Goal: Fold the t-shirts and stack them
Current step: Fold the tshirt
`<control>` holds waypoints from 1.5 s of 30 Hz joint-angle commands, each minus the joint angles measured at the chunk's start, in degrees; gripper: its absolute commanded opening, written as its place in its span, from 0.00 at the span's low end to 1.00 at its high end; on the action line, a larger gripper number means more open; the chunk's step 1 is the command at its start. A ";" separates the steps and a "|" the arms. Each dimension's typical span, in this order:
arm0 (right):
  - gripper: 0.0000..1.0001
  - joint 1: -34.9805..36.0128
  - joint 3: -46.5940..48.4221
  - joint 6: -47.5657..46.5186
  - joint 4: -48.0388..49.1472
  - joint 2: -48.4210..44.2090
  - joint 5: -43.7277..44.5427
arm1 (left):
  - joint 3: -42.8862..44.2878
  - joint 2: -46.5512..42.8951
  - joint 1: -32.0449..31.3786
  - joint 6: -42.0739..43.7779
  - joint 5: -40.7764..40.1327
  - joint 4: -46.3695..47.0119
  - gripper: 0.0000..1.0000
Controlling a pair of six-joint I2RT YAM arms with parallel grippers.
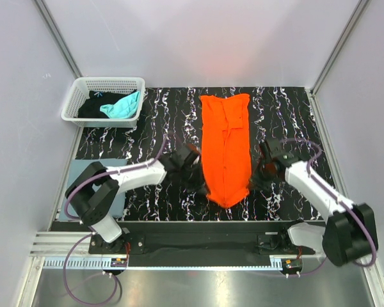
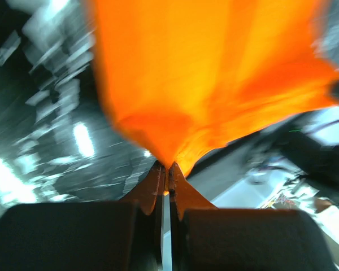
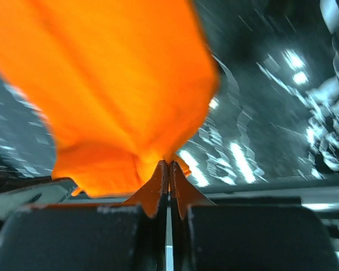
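The orange tee (image 1: pixel 226 148) lies as a long narrow strip mid-mat (image 1: pixel 288 115); the left gripper (image 2: pixel 167 171) is pinched tight on its near left edge; the right gripper (image 3: pixel 169 168) is likewise clamped on the near right edge; a teal tee (image 1: pixel 123 105) and black tee (image 1: pixel 91 107) sit in the basket (image 1: pixel 77 101) far left; a grey-blue tee (image 1: pixel 118 201) lies flat beneath the left arm.

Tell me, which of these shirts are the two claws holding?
The orange t-shirt, pinched by the left gripper and right gripper; the teal shirt and black shirt lie in the basket.
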 commanded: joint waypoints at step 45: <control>0.30 -18.98 75.15 -19.86 -3.76 66.73 -13.73 | 59.61 40.00 26.80 12.17 6.99 -11.75 0.19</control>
